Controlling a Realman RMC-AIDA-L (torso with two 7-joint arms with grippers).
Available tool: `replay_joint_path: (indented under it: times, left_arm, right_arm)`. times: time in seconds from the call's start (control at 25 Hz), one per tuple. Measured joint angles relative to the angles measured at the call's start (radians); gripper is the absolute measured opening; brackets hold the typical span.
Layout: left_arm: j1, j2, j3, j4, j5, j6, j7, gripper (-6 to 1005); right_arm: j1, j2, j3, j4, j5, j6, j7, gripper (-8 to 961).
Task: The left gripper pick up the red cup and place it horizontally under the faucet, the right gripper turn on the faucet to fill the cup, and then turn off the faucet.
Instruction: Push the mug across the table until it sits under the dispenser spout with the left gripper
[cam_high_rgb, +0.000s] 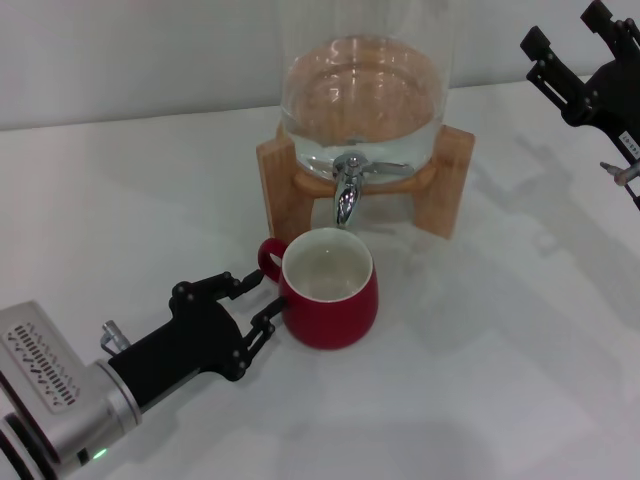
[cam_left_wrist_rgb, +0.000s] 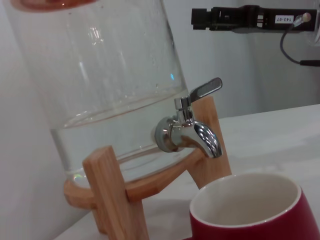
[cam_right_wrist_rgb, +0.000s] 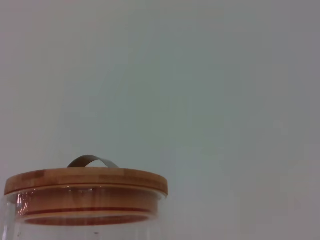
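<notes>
A plain white table (cam_high_rgb: 480, 380) is filling the scene, running back to a pale, bare wall (cam_high_rgb: 130, 50); soft shadows are falling across the tabletop beside the stand.

The red cup (cam_high_rgb: 330, 290) is standing upright on the table, mouth up, its white inside showing no visible water. It is sitting just in front of the faucet (cam_high_rgb: 347, 190), with the chrome spout hanging over the cup's far rim. The faucet is projecting from a clear glass dispenser (cam_high_rgb: 360, 90) holding water and resting on a wooden stand (cam_high_rgb: 450, 180). A wooden lid (cam_right_wrist_rgb: 85, 181) with a metal handle is capping the dispenser.

The left gripper (cam_high_rgb: 255, 305) is reaching in from the near left, its 2 black fingers parted around the cup's left side, close against the wall just below the loop handle; a firm grasp cannot be confirmed.

The right gripper (cam_high_rgb: 565, 65) is hovering high at the far right, well apart from the faucet, its fingers spread with nothing between them.
</notes>
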Motion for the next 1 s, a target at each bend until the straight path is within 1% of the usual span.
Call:
replay_joint_path:
  times: [0.6,1.0]
  left_arm:
    - [-0.03,0.003,-0.001,0.008,0.0,0.0,0.011,352]
    - [-0.048,0.003,-0.001,0.009,0.0,0.025,0.011,353]
  right_arm:
    - [-0.009,0.0,-0.003,0.001,0.0,-0.023,0.0,854]
    - [-0.01,0.0,-0.011,0.0,0.0,-0.023,0.0,854]
